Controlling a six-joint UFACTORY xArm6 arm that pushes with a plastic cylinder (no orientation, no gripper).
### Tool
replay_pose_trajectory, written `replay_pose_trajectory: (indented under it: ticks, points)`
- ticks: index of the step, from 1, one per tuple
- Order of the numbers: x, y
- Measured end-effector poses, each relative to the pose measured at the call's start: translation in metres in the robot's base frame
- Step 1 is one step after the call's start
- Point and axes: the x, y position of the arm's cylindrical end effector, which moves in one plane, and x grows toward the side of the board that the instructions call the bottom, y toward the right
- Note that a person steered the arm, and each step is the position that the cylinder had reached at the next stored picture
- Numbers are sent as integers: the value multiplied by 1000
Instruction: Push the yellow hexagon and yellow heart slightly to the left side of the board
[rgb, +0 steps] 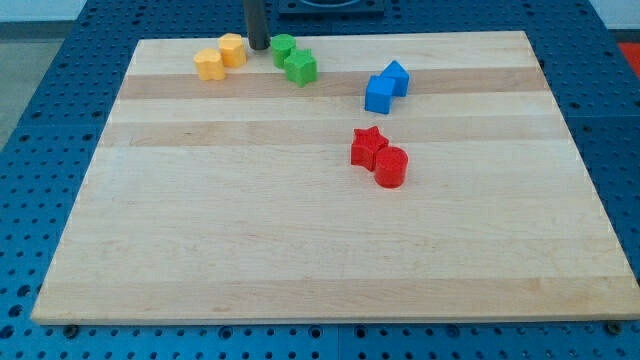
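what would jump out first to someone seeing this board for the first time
Four tight pairs of bright blocks on a pale wooden board: two yellow blocks and two green blocks at the view's top, two blue blocks right of them, and a red star touching a red cylinder near the centre. My tip stands between the yellow and green pairs.

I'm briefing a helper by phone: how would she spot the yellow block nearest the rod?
Start at the wooden board's top edge, left of centre, where my tip touches down. The yellow hexagon sits just left of it. Its yellow heart neighbour lies further left and lower; green blocks lie right of the tip.
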Motion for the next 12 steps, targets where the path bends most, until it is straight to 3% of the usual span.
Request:
replay_pose_trajectory:
  ticks: [5, 8, 12]
  points:
    - [21, -62]
    - [-2, -60]
    - [7, -34]
